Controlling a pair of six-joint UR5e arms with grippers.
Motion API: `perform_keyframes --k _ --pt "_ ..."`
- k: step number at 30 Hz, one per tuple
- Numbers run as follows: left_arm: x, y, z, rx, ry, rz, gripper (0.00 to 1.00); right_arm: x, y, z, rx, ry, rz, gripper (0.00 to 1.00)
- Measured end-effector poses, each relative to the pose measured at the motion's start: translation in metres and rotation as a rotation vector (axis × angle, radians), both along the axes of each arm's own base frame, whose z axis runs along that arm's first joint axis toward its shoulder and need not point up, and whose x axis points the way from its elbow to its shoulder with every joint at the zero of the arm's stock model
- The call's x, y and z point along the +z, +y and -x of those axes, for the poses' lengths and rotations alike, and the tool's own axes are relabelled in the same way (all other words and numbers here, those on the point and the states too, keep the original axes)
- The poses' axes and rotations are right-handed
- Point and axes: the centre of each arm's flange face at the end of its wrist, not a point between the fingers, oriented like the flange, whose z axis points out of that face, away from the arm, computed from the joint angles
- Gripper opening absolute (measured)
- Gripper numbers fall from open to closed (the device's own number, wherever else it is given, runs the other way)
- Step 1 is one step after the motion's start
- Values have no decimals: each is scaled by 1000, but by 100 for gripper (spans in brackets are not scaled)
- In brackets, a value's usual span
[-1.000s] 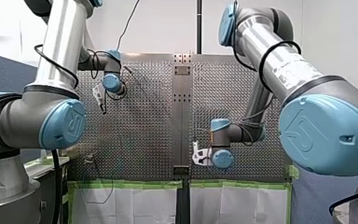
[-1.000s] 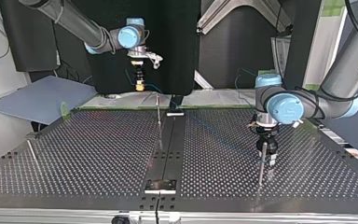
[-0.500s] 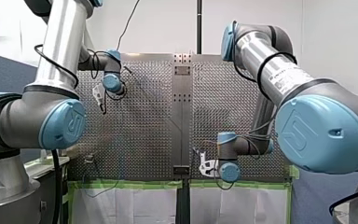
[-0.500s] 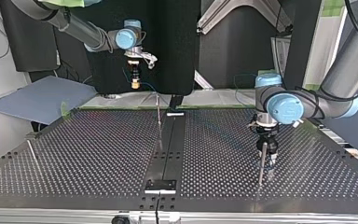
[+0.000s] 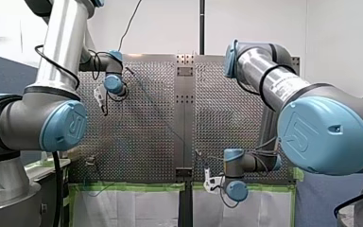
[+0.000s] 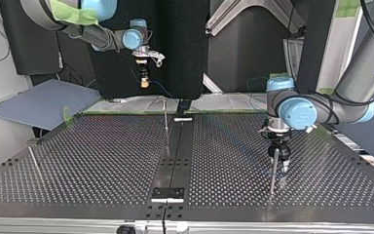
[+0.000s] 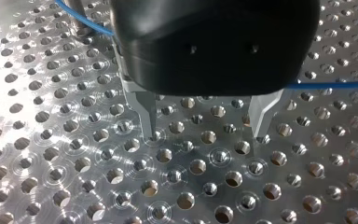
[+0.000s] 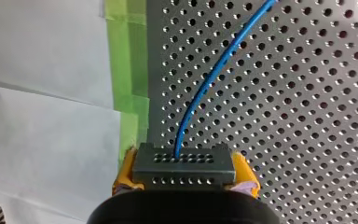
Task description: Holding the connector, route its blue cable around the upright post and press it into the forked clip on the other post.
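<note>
My right gripper (image 8: 185, 184) has yellow pads shut on a dark, many-holed connector (image 8: 184, 164). The blue cable (image 8: 212, 81) leaves its face and curves away over the perforated plate. In the top view that gripper (image 6: 145, 83) hangs beyond the table's far edge, above a thin upright post (image 6: 165, 122). My left gripper (image 7: 207, 133) stands open just above the plate, with nothing between its metal fingers (image 7: 148, 114). The blue cable (image 7: 335, 85) runs behind it, past a post (image 7: 77, 14). In the top view my left gripper (image 6: 278, 155) sits beside another upright post (image 6: 272, 171).
Green tape (image 8: 130, 79) and white sheeting (image 8: 42, 93) border the plate's edge under my right gripper. A third thin post (image 6: 34, 160) stands at the top view's left. A dark centre strip (image 6: 175, 161) runs across the table.
My right arm has carried the connector down the front view, to the green tape, drawing the cable after it. My left arm has stayed put with its fingers open.
</note>
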Motion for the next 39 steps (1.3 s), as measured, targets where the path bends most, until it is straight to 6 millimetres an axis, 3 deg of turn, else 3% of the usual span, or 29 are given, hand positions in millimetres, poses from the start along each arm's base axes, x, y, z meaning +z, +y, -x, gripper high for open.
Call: perform_keyframes --k 10,29,39 --pt "0 1 0 9 4 -2 100 5 0 1 0 12 7 0" --pt "-3 4 4 44 35 -7 100 86 -23 -1 -16 -68 121 0" --pt "-4 2 7 69 45 -15 100 87 -17 1 -13 -65 127 0"
